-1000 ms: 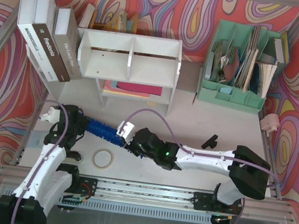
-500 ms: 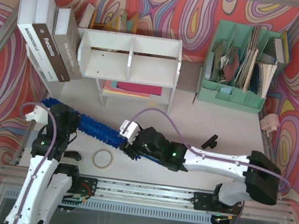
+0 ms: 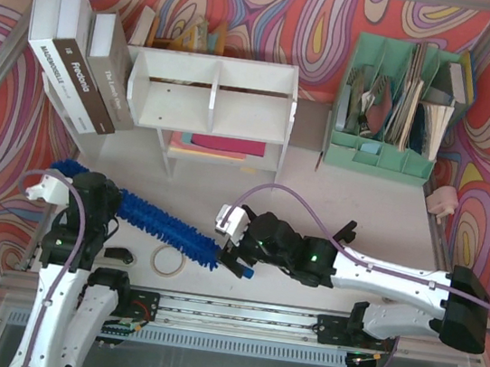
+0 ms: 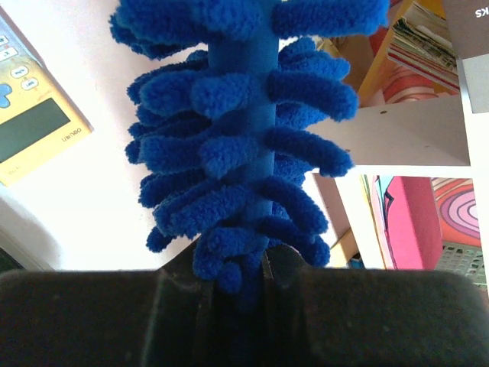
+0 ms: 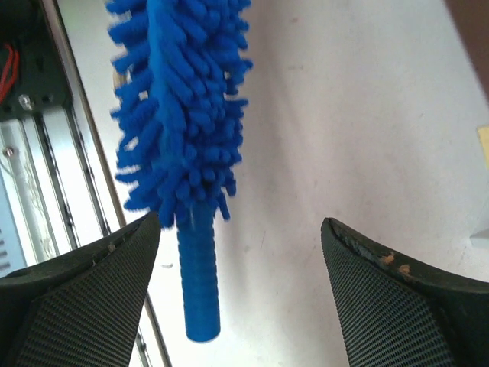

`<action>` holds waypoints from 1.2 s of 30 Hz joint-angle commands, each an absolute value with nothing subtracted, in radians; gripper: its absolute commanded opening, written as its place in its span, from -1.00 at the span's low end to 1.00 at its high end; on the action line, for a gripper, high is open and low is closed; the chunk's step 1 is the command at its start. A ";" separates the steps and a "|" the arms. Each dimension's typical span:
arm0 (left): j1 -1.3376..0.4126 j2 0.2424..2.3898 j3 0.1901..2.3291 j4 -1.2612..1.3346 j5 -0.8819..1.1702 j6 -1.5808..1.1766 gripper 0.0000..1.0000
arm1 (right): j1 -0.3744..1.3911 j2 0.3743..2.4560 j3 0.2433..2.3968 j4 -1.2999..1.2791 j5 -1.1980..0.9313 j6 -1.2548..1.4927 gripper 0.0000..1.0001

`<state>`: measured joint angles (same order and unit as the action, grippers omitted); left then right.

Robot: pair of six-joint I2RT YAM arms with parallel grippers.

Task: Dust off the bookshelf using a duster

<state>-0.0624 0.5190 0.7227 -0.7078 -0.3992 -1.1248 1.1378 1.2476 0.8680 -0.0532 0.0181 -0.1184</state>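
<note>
My left hand (image 4: 237, 281) is clamping the duster (image 3: 164, 223) by its fluffy head. My right hand (image 5: 241, 237) is gaping around the handle, gripping nothing. The duster is sitting well short of the bookshelf (image 3: 211, 97). Risk: soft fibres slipping, dropping it.

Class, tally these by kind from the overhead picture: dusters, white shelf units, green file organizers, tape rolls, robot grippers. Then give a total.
duster: 1
bookshelf: 1
file organizer: 1
tape roll: 1
grippers: 2 (left gripper, right gripper)
Total: 6
</note>
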 commanded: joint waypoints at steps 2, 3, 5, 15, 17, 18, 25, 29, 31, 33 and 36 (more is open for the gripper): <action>-0.056 0.519 0.766 -0.716 -0.429 -1.103 -1.00 | 1.134 1.197 0.815 -0.132 0.010 -0.092 0.59; -0.057 0.522 0.773 -0.716 -0.429 -1.102 -1.00 | 1.134 1.191 0.807 -0.133 0.006 -0.090 0.63; -0.057 0.526 0.784 -0.715 -0.426 -1.098 -1.00 | 1.134 1.190 0.802 -0.142 -0.003 -0.084 0.72; -0.057 0.533 0.839 -0.741 -0.400 -1.114 -1.00 | 1.133 1.242 0.773 -0.083 0.002 -0.074 0.74; -0.057 0.531 0.843 -0.744 -0.390 -1.121 -1.00 | 1.134 1.258 0.778 -0.079 -0.002 -0.073 0.71; -0.057 0.532 0.846 -0.746 -0.386 -1.127 -1.00 | 1.134 1.267 0.782 -0.079 -0.003 -0.074 0.70; -0.057 0.545 0.855 -0.742 -0.338 -1.159 -1.00 | 1.134 1.316 0.793 -0.054 -0.028 -0.079 0.59; -0.057 0.546 0.856 -0.736 -0.317 -1.172 -1.00 | 1.134 1.339 0.795 -0.045 -0.036 -0.079 0.50; -0.057 0.546 0.855 -0.738 -0.314 -1.174 -1.00 | 1.132 1.344 0.791 -0.039 -0.032 -0.079 0.44; -0.057 0.543 0.856 -0.739 -0.310 -1.176 -1.00 | 1.132 1.348 0.789 -0.035 -0.032 -0.080 0.40; -0.057 0.543 0.855 -0.738 -0.308 -1.178 -1.00 | 1.132 1.355 0.785 -0.032 -0.030 -0.077 0.29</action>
<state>-0.0624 0.5484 0.8299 -0.7460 -0.3302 -1.1526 1.1374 1.3441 0.7795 -0.0616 -0.0280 -0.0811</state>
